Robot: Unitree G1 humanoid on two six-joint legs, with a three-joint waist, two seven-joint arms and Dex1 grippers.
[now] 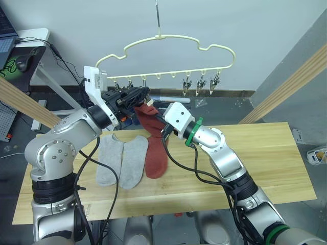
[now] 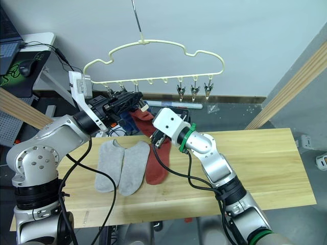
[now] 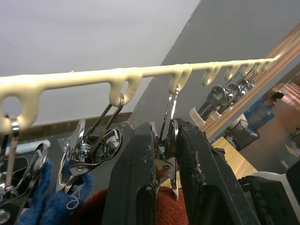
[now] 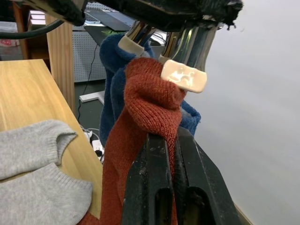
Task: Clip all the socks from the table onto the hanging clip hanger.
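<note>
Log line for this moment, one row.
left gripper squeezing clip | right gripper feeding red sock | grey socks on table

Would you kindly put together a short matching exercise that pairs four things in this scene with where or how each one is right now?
Things:
1. two grey socks
2. red sock on the table
3. red sock held up
4. left gripper

States:
A. fingers squeezing a silver clip on the clip hanger
B. lying flat side by side on the table
C. pinched by the right gripper, its top at the clip
D. lying on the wood just beside the grey pair

Pairs: 1-B, 2-D, 3-C, 4-A
</note>
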